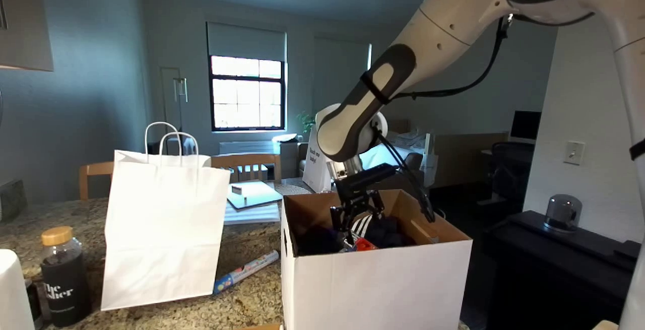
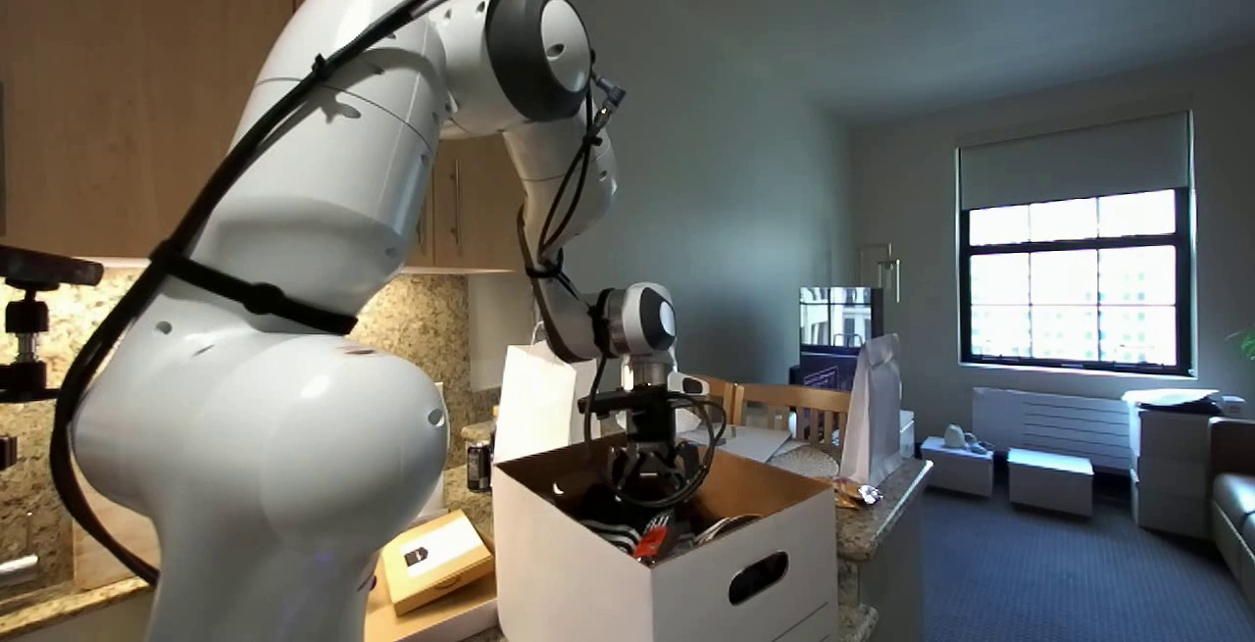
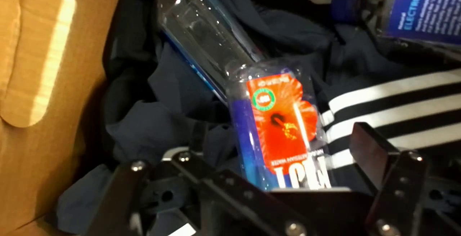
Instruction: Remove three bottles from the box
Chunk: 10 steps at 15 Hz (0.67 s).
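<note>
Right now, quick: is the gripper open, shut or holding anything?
Gripper: open, holding nothing; the flower bottle shows between its fingers in the wrist view, ungripped.

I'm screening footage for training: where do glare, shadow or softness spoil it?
Both exterior views: window nearly blown out; an exterior view: the box dark inside; wrist view: glints on the flower-label bottle, the electrolyte bottle slightly blurred.

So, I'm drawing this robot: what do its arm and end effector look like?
The Franka Panda arm is glossy white, with rounded segments and dark grey joint bands; black cables run along it under black straps. The Robotiq end effector is black, its jointed fingers dotted with silvery screws.
</note>
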Tool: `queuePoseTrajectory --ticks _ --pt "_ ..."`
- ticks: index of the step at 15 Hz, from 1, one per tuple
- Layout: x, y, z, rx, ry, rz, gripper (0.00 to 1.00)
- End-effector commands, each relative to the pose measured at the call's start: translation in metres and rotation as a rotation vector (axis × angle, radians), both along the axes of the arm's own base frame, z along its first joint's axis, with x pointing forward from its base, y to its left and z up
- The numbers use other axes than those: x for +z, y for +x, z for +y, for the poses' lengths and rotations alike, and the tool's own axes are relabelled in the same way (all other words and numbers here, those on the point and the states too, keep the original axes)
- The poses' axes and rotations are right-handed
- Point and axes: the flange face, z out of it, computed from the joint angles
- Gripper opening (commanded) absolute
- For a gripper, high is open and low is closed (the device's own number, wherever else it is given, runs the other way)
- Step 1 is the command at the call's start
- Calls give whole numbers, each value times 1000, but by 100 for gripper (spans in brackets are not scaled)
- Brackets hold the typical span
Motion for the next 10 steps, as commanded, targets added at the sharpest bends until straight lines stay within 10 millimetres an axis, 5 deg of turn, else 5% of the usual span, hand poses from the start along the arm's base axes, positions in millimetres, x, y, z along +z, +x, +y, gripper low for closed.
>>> queuePoseTrajectory --ticks 1,10 --pt "-28 3 13 83 -99 34 100" --pt "-57 23 32 60 -48 -158 100"
